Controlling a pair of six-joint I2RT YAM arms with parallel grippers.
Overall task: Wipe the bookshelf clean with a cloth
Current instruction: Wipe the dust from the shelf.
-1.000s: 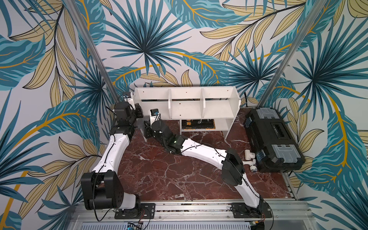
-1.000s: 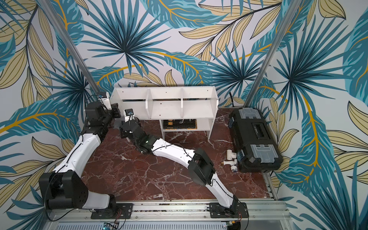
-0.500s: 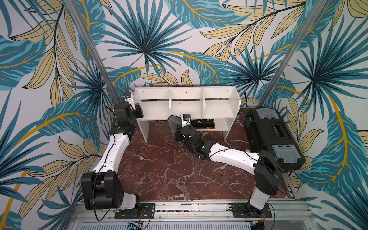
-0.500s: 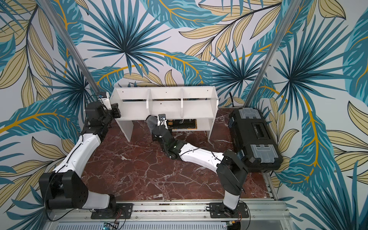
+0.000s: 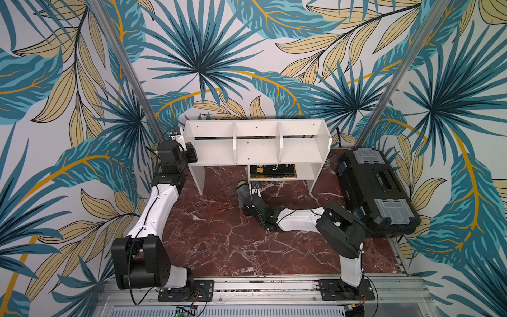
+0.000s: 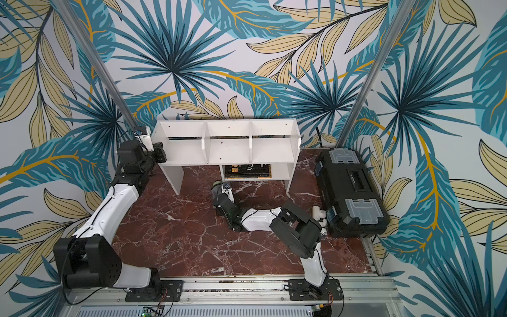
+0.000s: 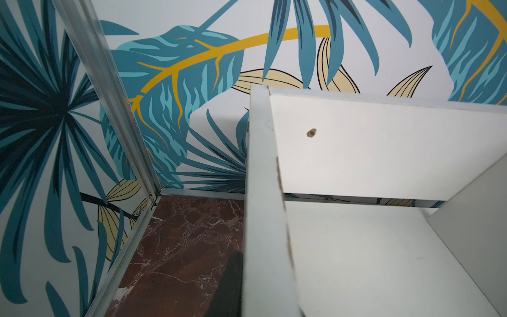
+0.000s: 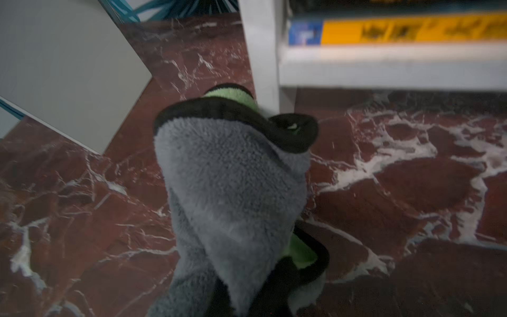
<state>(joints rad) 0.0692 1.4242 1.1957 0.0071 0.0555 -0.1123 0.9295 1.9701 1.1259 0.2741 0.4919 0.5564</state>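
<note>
Where the arms are bolted: a metal rail (image 5: 260,285) crosses the near edge, with both bases fixed on it
tabletop (image 5: 214,241): red-brown marble with white veins
right arm (image 5: 299,219): folded low over the marble, forearm reaching toward the shelf unit
white pipe fittings (image 6: 319,214): on the marble in a top view, between the right arm's elbow and the black case
right gripper (image 5: 248,202): fingers buried in fabric, pressed together on the cloth
cloth (image 8: 233,186): grey and fluffy with a black hem, bunched and draped from the right gripper over the marble; its pale green end points at the white upright on the left of the lower cubby, just in front of it, and blur hides whether it touches
left arm (image 5: 159,203): stretched along the left side toward the shelf's end
left gripper (image 5: 192,152): at the left end panel of the bookshelf; the wrist view has that panel's chipped front edge running up its middle, one dark finger (image 7: 229,291) flat on the outer face, the jaws pinching the panel
bookshelf (image 5: 258,149): white, standing at the back wall, three upper compartments split by two dividers, small brown spots on its boards
books (image 5: 273,171): stacked flat in the lower cubby, a yellow spine facing out
toolbox (image 5: 375,189): black with grey lid panels, right of the bookshelf and apart from it
wall (image 5: 203,68): blue and tan leaf print behind everything
</note>
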